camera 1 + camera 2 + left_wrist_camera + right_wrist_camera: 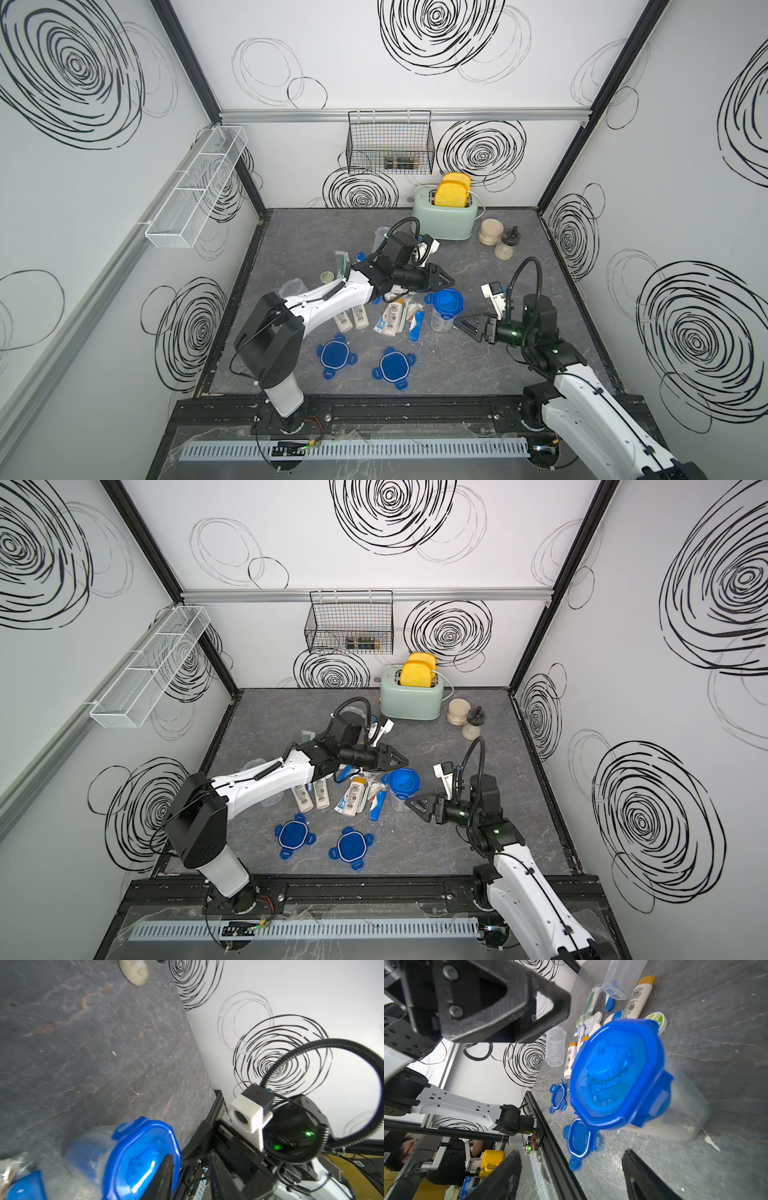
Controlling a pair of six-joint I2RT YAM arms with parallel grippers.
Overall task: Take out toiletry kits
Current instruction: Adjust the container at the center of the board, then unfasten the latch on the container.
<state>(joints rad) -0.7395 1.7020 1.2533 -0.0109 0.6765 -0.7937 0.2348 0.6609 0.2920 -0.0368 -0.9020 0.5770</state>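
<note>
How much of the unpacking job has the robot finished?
Done: two flat blue clip lids lie loose, and cream bottles, tubes and toothbrushes are spilled on the grey table. In hand: nothing; the left claw hovers over the blue lid of the emptied clear plastic jar, the right claw open beside it. Left: fastening the lid on that jar.

Top views look steeply down — both wrist views closely share the jar [618, 1076].

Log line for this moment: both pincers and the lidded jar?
left pincer closing, near lidded jar | right pincer open, beside jar, not touching | two loose lids | kit items strewn
</note>
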